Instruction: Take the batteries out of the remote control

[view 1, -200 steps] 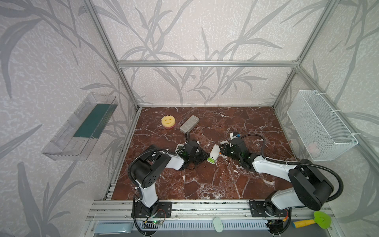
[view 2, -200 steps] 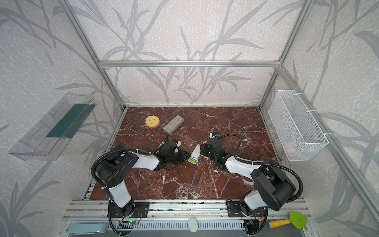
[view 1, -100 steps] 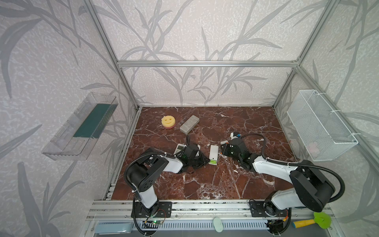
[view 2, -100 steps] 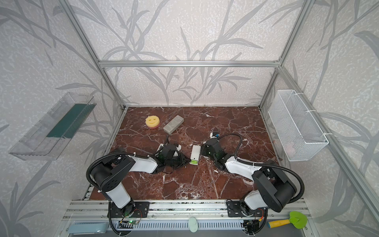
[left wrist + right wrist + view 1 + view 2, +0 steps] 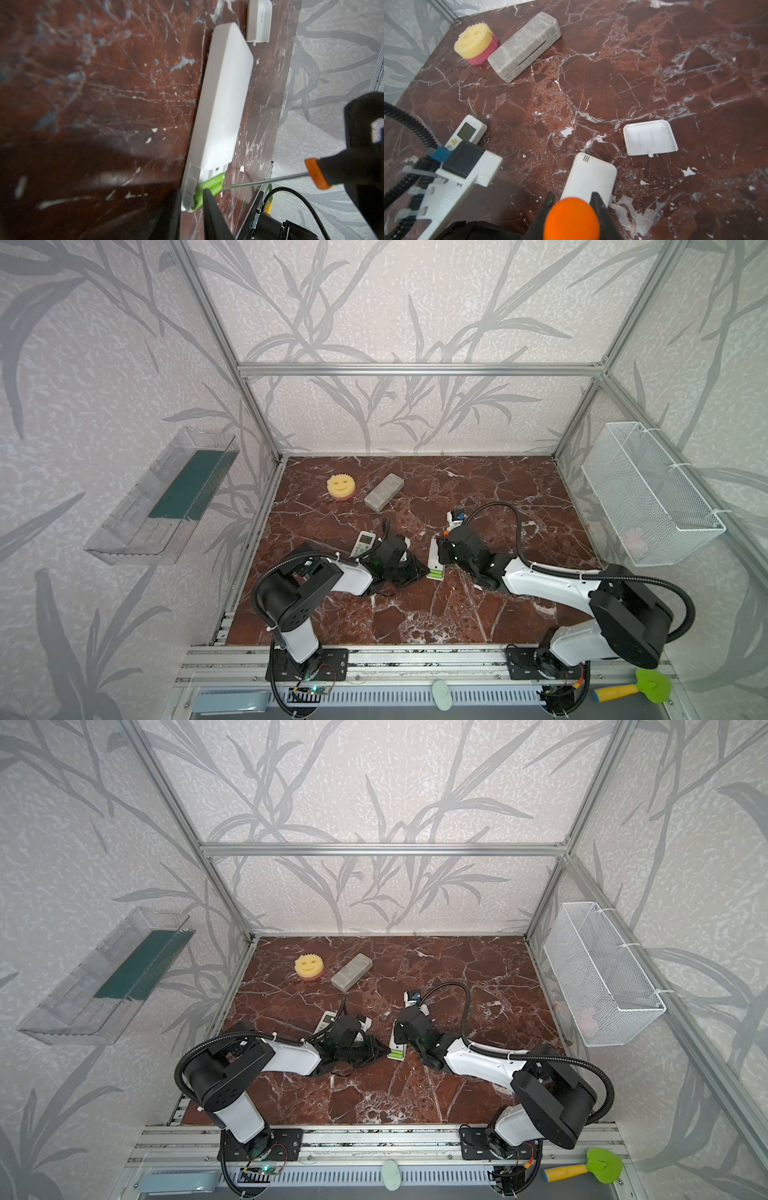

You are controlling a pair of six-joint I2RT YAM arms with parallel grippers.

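The white remote control (image 5: 434,556) lies back up in the middle of the floor in both top views, its battery bay open at the near end. Lime-green batteries (image 5: 211,185) sit in that bay, also seen as batteries (image 5: 397,1053) from above. My left gripper (image 5: 192,193) is shut on the remote control's bay end, with one finger outside the side wall and the other against the batteries. My right gripper (image 5: 572,197) is shut on an orange-handled screwdriver (image 5: 316,175). Its thin shaft reaches down to the batteries. The loose battery cover (image 5: 650,137) lies beyond the remote's far end.
A second remote with a display (image 5: 365,542) lies just behind the left wrist. A smiley sponge (image 5: 340,487) and a grey case (image 5: 383,492) sit at the back left. A wire basket (image 5: 648,497) hangs on the right wall, and a clear tray (image 5: 166,497) on the left wall.
The remote has turned from slanted to straight and lies flat. My left gripper has moved back a little, still at its battery end. The right gripper has stayed over the remote with the screwdriver.
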